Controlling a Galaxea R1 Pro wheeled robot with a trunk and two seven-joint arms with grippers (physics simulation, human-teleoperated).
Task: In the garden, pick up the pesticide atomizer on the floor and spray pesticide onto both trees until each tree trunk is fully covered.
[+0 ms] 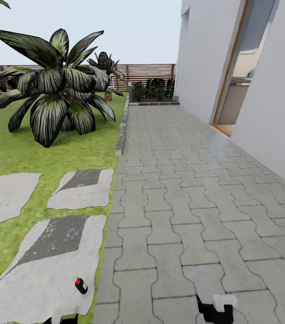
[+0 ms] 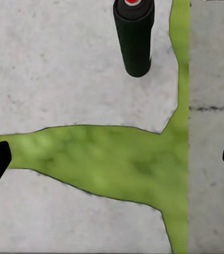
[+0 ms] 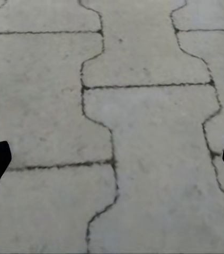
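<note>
Black atomizer (image 1: 81,285) upright, red cap topmost

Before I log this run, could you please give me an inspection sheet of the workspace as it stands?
Surface: pale stepping stone in green lawn, beside grey interlocking paving.
Job's things: black cylindrical atomizer with red top standing on the stone, ungrasped.
Clutter: nothing seen.
Grippers: left tool open above the stone and grass; right tool open over paving.
Cables: nothing seen.
Surroundings: broad-leaved dark plant, brown slat fence, white house wall.
</note>
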